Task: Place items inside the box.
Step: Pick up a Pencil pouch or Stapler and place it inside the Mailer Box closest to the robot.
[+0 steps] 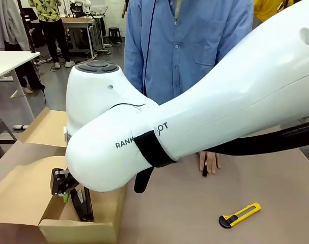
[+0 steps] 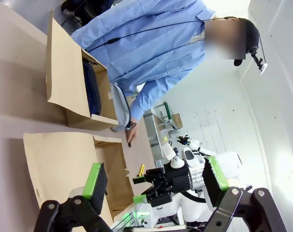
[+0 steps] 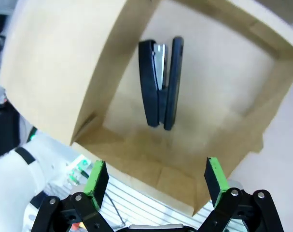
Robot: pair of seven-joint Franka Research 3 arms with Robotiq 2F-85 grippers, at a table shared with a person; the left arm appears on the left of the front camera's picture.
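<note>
The box is brown cardboard, with its flap folded out at the table's near left. A black stapler lies on its floor, also seen as the stapler from the front. My right gripper hangs open just above it, holding nothing; the same right gripper is low over the box. My left gripper is open and empty, high above the table. A yellow-black utility knife lies at the near right.
My right arm crosses the table from right to left. A second cardboard box near the person holds a dark blue pouch, with a grey pencil case beside it. The person's hand rests mid-table on a dark pen.
</note>
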